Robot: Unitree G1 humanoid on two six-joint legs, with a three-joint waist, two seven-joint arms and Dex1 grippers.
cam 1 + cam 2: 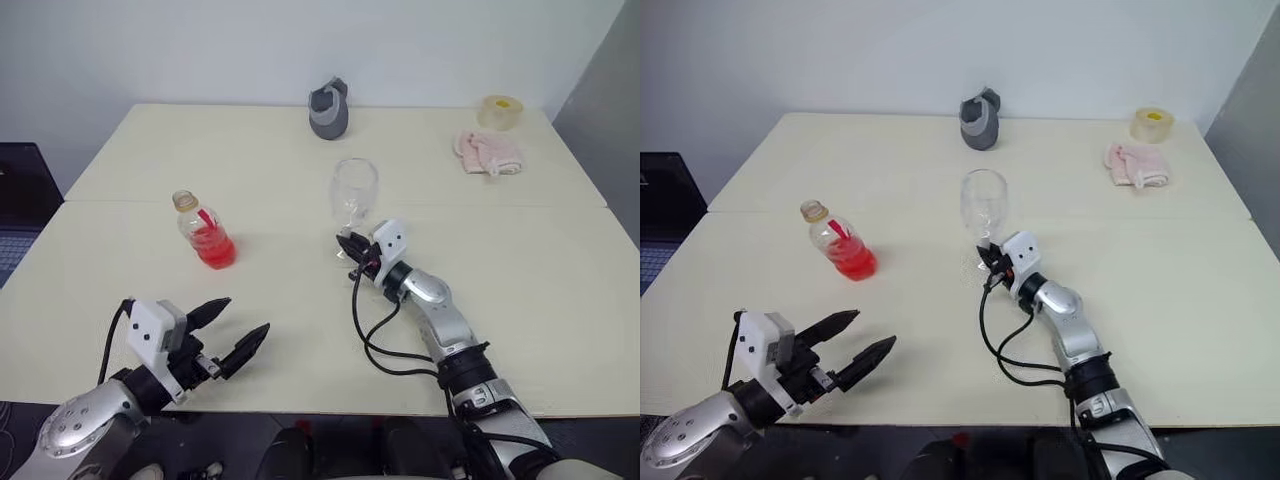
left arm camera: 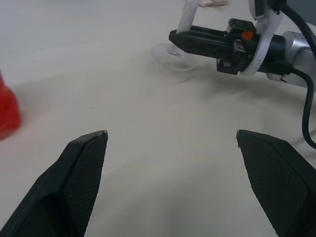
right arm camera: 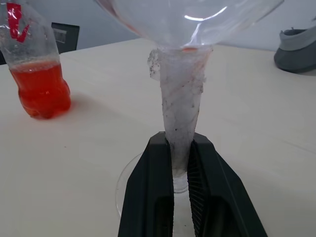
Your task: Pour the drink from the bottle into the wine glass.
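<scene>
The right gripper clamps the wine glass stem, hiding its lower part; the left gripper gapes empty.

On the counter the bottle stands left of the wine glass; far behind sits a shoe, with a cloth far right.
</scene>
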